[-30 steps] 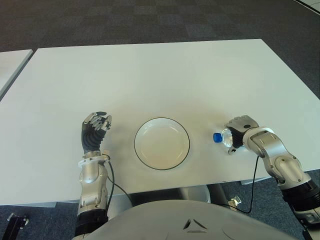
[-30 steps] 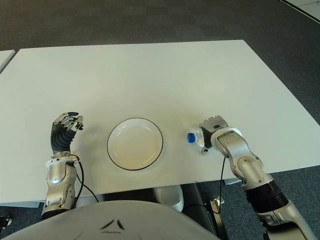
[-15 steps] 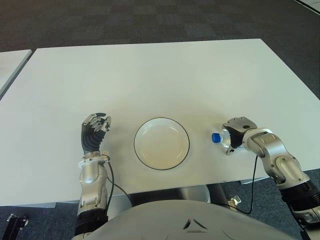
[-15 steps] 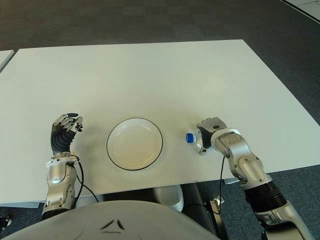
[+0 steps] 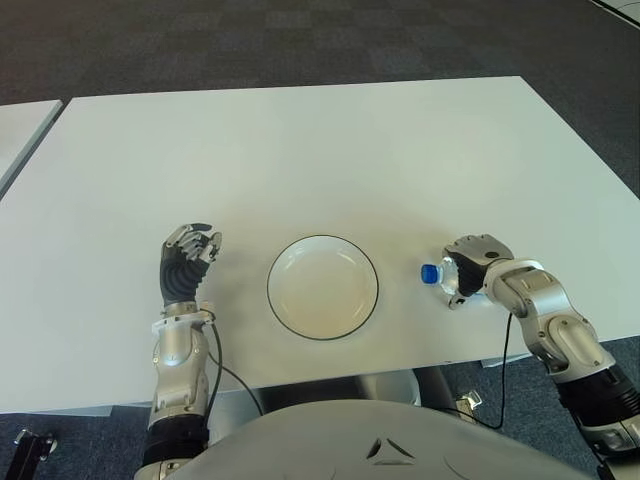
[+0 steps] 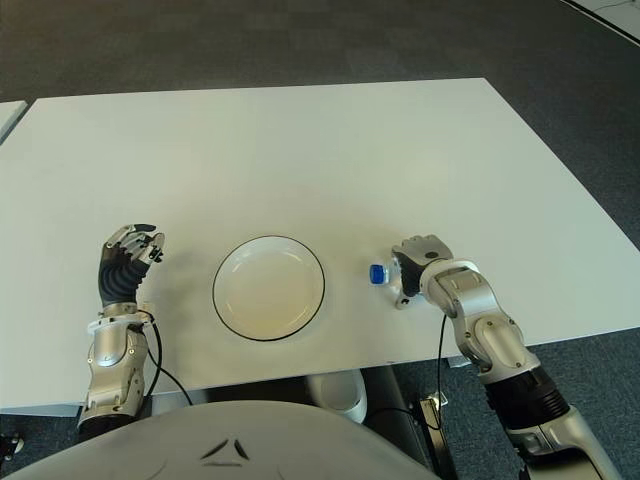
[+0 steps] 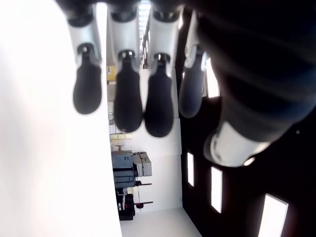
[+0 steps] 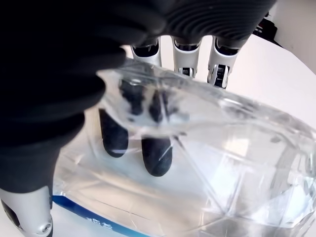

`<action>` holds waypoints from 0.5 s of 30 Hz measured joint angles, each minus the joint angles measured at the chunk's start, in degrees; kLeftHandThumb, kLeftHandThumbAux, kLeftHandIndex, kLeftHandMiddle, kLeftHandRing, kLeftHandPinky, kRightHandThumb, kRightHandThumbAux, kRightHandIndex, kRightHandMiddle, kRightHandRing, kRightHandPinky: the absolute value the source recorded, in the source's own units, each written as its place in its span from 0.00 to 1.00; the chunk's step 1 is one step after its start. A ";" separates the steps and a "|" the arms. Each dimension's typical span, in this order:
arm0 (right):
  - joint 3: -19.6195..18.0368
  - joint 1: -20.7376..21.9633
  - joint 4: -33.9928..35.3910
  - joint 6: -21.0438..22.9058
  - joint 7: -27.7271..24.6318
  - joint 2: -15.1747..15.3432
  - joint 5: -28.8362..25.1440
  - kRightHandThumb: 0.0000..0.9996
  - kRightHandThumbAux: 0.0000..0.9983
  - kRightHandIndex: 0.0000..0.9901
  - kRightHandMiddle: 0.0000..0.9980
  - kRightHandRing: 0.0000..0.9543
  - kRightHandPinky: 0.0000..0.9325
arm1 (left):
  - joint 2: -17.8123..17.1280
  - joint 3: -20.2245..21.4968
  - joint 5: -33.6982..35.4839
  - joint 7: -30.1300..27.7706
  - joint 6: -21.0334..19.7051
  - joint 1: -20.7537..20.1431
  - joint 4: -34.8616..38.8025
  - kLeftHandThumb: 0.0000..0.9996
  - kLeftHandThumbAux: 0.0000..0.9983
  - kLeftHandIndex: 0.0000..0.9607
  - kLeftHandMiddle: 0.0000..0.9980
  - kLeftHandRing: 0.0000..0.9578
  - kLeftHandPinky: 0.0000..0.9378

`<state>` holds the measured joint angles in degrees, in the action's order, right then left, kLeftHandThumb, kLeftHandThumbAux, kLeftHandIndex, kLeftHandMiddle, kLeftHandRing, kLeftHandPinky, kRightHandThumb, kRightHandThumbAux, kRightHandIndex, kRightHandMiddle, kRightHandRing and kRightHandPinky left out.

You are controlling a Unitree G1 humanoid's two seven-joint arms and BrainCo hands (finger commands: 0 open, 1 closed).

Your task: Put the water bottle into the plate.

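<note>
A clear water bottle (image 5: 447,276) with a blue cap (image 5: 429,272) lies sideways in my right hand (image 5: 468,267), cap pointing toward the plate. My right hand is shut on the bottle; in the right wrist view the fingers (image 8: 157,153) wrap around the clear bottle (image 8: 212,163). The white plate (image 5: 322,288) with a dark rim sits on the table a short gap left of the cap, with nothing in it. My left hand (image 5: 187,264) stands upright left of the plate, its fingers (image 7: 128,94) loosely curled and holding nothing.
The white table (image 5: 300,150) stretches wide behind the plate. Its front edge runs just below the plate and both hands. A second white table (image 5: 20,130) shows at the far left, with dark carpet beyond.
My right hand has carried the bottle slightly left, toward the plate. The left hand has barely moved.
</note>
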<state>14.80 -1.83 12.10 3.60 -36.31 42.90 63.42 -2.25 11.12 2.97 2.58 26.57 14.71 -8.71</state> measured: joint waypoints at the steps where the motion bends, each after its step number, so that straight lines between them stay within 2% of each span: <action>1: -0.02 -0.02 0.03 0.03 0.04 -0.02 -0.07 0.70 0.73 0.43 0.78 0.84 0.88 | -0.10 -0.01 0.04 -0.19 0.40 -0.07 -0.32 0.71 0.72 0.45 0.67 0.69 0.70; 15: -1.21 0.54 0.40 -0.39 3.71 -1.46 -4.17 0.70 0.73 0.44 0.80 0.86 0.90 | -0.48 -0.03 0.42 -0.49 1.86 -0.14 -1.35 0.71 0.72 0.45 0.67 0.68 0.67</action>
<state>13.59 -1.29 12.50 3.21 -32.60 41.44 59.25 -2.73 11.09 3.39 2.08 28.43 14.57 -10.06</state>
